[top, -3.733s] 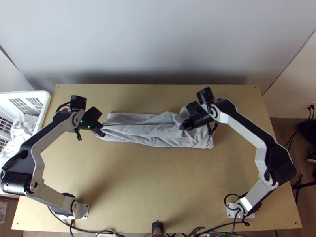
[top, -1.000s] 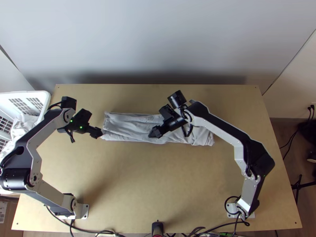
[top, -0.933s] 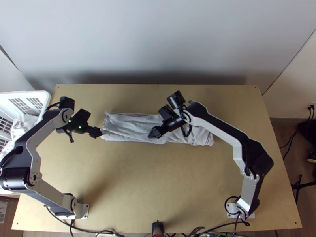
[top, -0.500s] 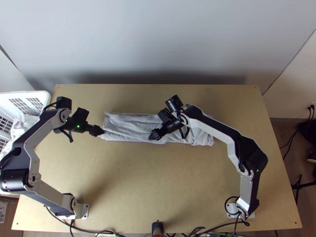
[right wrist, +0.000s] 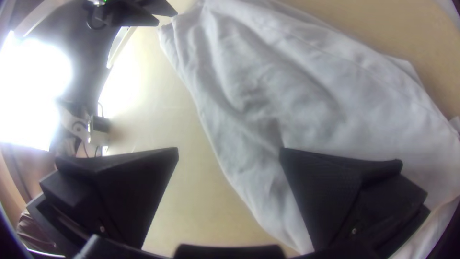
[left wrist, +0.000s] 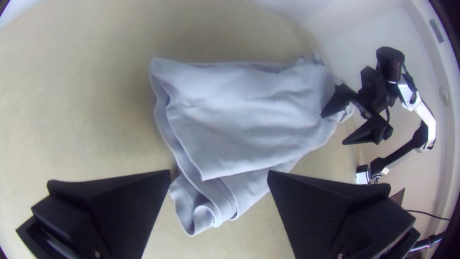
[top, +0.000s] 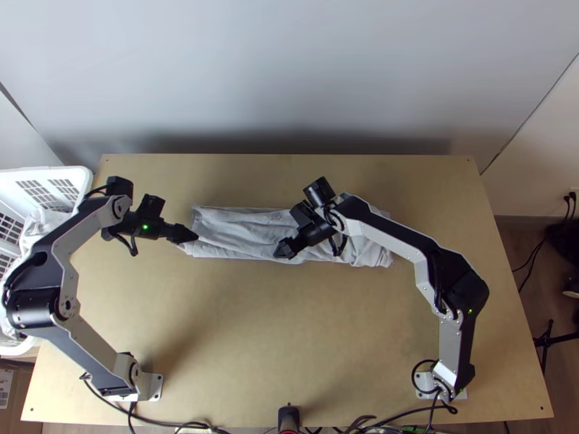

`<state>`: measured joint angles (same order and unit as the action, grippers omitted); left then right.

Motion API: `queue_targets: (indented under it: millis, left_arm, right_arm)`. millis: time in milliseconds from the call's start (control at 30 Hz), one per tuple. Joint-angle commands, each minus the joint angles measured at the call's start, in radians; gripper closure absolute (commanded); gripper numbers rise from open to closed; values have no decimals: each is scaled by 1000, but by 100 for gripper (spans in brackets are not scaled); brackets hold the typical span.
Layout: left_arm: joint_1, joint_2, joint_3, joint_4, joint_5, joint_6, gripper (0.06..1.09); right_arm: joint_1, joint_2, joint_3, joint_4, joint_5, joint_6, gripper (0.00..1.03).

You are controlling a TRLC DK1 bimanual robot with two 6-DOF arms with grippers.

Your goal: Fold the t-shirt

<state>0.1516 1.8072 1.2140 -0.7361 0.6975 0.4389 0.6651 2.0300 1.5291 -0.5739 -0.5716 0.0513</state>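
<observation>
A robotics lab or test setup, in a room whose wider use cannot be told. Two jointed robot arms, left [top: 98,351] and right [top: 383,231], are mounted on a light wooden table [top: 239,325], with black cables [top: 163,423] along its near edge. Behind stands a plain pale wall [top: 289,72]. A white plastic basket [top: 81,178] is at the left; brown flooring [top: 517,235] and plugged-in power leads [top: 568,206] are at the right.

Top view: middle of t-shirt [top: 235,226] partly hidden behind right gripper [top: 284,250]; white basket [top: 84,182] cut off by left edge; contact between left gripper [top: 192,236] and t-shirt unclear; right wrist view: t-shirt cut off at edge
</observation>
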Motion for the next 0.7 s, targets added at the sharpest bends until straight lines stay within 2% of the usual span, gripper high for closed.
queue_targets:
  millis: [0, 467, 667]
  left_arm:
    - [3, 72, 38, -2, 69, 8, 10]
    - [6, 110, 62, -3, 83, 21, 10]
    - [-9, 118, 71, -6, 56, 23, 10]
  right_arm:
    - [1, -2, -23, 16, 3, -1, 5]
    - [2, 22, -38, 54, 4, 2, 5]
    - [2, 35, -38, 68, 9, 2, 5]
